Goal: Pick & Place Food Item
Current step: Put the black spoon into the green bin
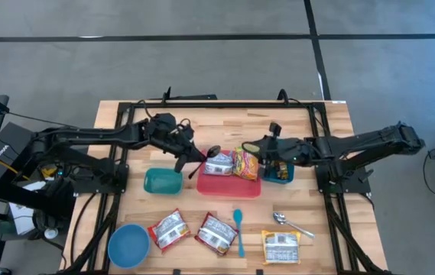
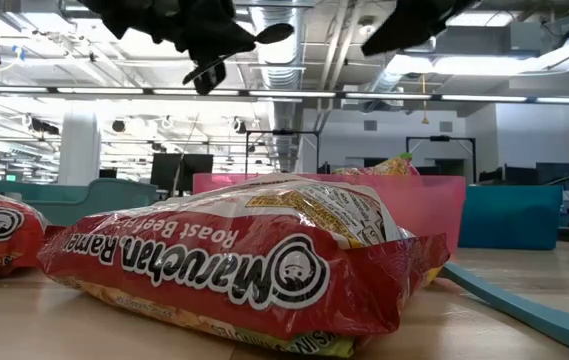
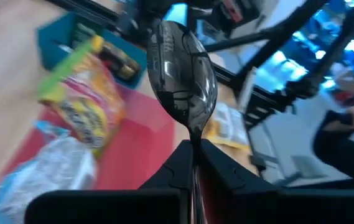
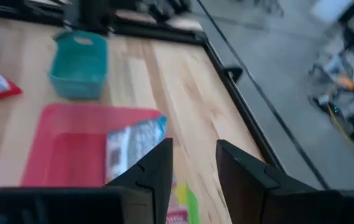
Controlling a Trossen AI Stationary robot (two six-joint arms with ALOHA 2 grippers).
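The left claw (image 1: pixel 189 156) is clamped on the handle of a dark spoon (image 1: pixel 206 157), whose bowl sticks out toward the middle of the desk (image 1: pixel 225 118), high over the far-left corner of the red tray (image 1: pixel 228 185). In the left wrist view the spoon's bowl (image 3: pixel 183 74) stands straight out beyond the pinched fingers, but its long axis runs aslant to the arm's own reach, pointing across the tray toward the other arm.

The food lies in that tray: a pale blue-and-silver packet (image 1: pixel 219 163) right under the spoon's tip, and a yellow-and-red packet (image 1: pixel 245 163) touching it on the side nearer the right arm. The right claw (image 1: pixel 257 145) hangs high above the yellow packet's far edge, its fingers (image 4: pixel 159 163) parted with nothing between them. From its own wrist the pale packet (image 4: pixel 133 144) shows to the left of the gap.

So the matter turns on this, I'd say: the yellow packet sits nearly beneath the right claw, and its length runs roughly across the desk's depth, crosswise to that arm's reach. The right arm is plainly the nearer, and the free one; the left is busy with the spoon. A teal bin (image 1: pixel 163 181) waits beside the tray on the left.
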